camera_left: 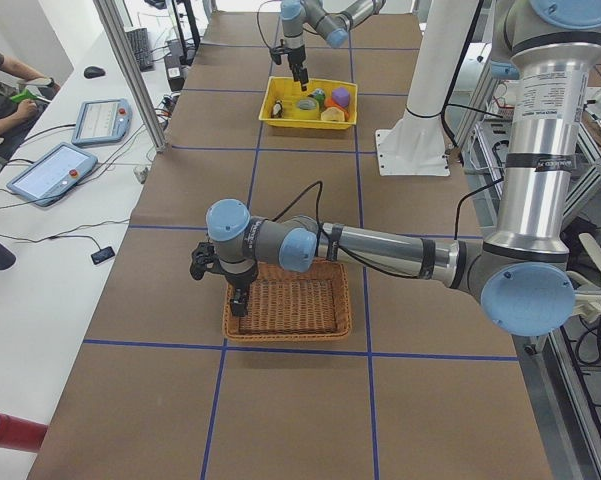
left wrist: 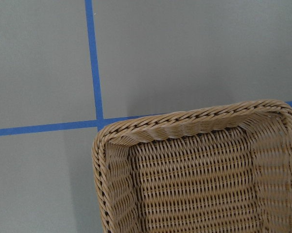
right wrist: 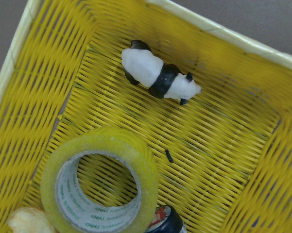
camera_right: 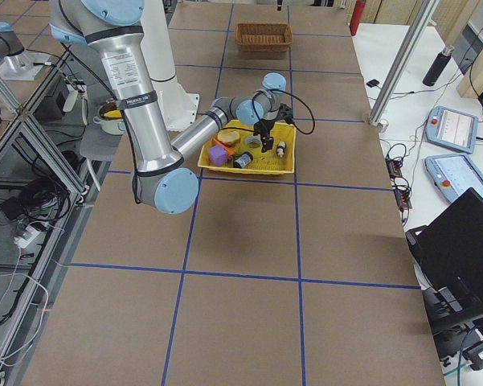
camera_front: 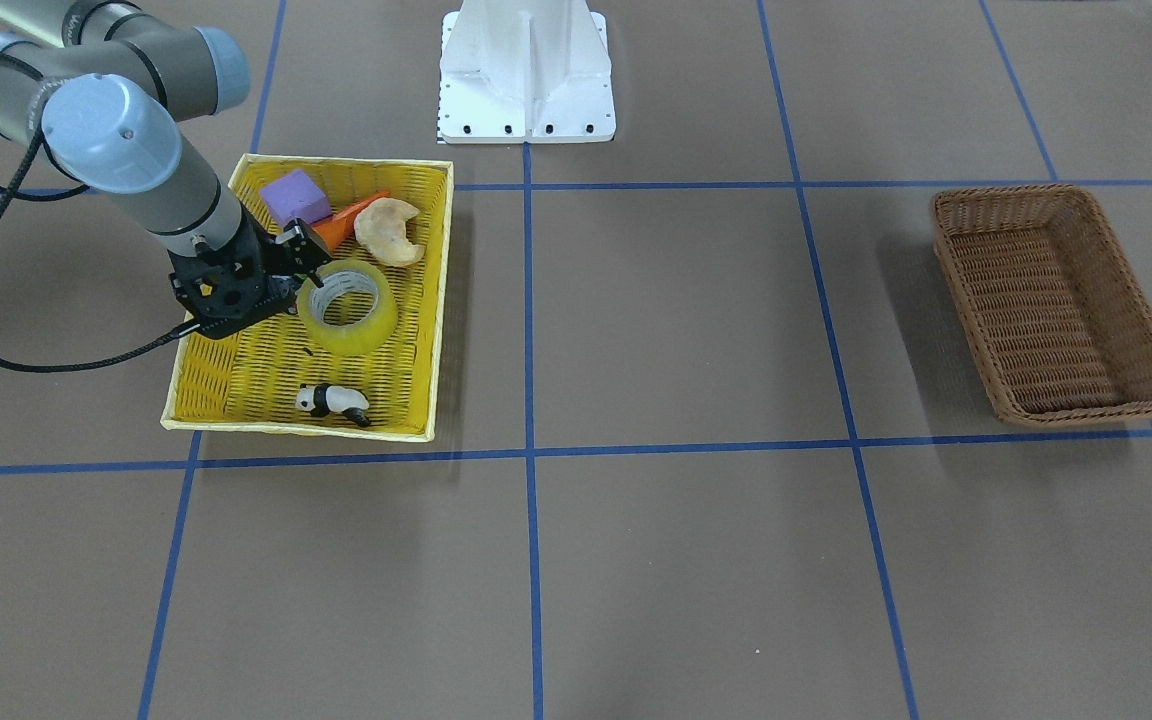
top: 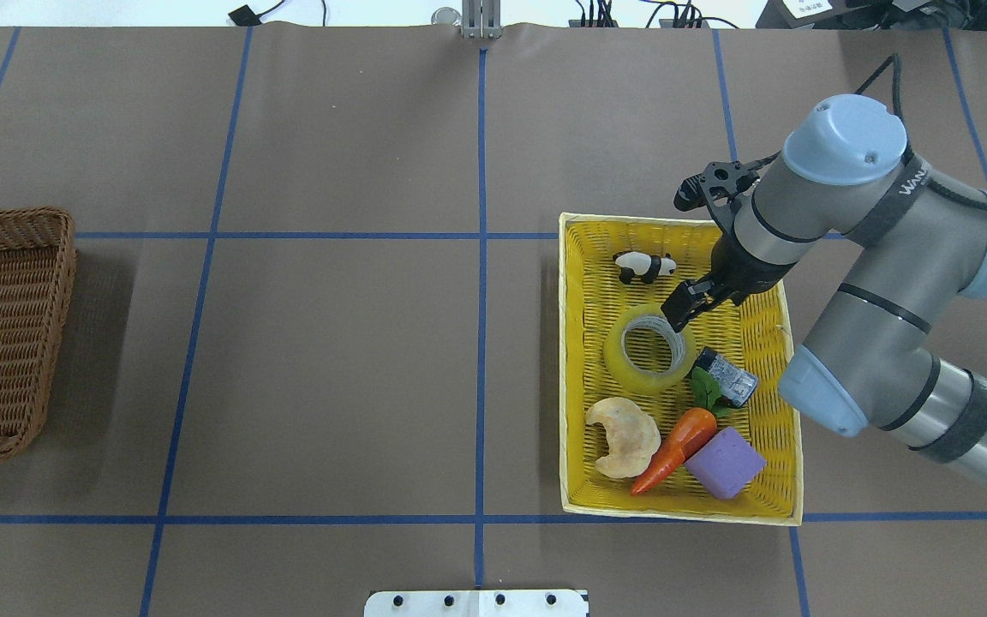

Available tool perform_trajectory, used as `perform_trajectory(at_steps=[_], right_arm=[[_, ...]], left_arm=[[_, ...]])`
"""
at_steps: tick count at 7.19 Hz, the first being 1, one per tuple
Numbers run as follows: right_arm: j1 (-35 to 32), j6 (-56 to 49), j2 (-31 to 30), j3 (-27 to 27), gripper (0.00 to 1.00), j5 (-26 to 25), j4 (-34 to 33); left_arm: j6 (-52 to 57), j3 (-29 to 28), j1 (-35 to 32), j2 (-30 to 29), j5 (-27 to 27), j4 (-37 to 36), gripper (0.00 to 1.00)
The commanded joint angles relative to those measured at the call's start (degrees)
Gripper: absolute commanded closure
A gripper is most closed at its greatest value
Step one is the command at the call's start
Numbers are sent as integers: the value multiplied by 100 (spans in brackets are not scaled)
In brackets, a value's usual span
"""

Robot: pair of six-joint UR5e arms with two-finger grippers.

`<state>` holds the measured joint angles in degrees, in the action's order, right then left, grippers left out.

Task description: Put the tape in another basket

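In the front-facing view the tape [camera_front: 348, 338] lies flat, hole upward, in the middle of the yellow basket [camera_front: 346, 163]. The right gripper [camera_front: 308, 265] hangs right at its rim. The wicker basket [camera_front: 1011, 190] stands well apart across the table and holds nothing, so the transfer looks not yet begun. From overhead, the gripper's tip sits above the roll's wall on the side toward the panda figure [top: 643, 266]. I judge this suits pinching one wall through the hole, the natural hold on a roll lying flat. The small patterned roll [top: 725, 377], carrot [top: 673, 450], purple block [top: 725, 463] and pastry-shaped piece [top: 622, 437] crowd the other side, which may explain that approach. I cannot tell whether the jaws stand apart or together. In the exterior left view the left gripper [camera_left: 238, 303] hovers over the wicker basket's edge, probably parked clear of the drop spot; its fingers' state cannot be read either. The exterior right view shows the near arm bent over the yellow basket, with the tape small beneath its wrist. The left wrist camera shows much of the empty wicker basket and the table's blue lines. The right wrist camera looks down on the tape low in the frame with the panda above it, and no fingers are visible.
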<state>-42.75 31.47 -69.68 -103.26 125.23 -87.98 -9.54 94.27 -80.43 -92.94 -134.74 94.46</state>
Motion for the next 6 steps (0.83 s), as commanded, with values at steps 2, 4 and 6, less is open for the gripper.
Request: perform_trajectory(at_steps=[2, 4, 6], right_arm=[[206, 8, -28, 218, 5, -138, 290], [241, -1, 7, 244, 8, -130, 299], [285, 8, 7, 349, 9, -156, 299]], left_arm=[[-4, -5, 1, 4, 0, 3, 2], [-4, 4, 1, 4, 0, 3, 2], [-4, 13, 1, 4, -8, 11, 2]])
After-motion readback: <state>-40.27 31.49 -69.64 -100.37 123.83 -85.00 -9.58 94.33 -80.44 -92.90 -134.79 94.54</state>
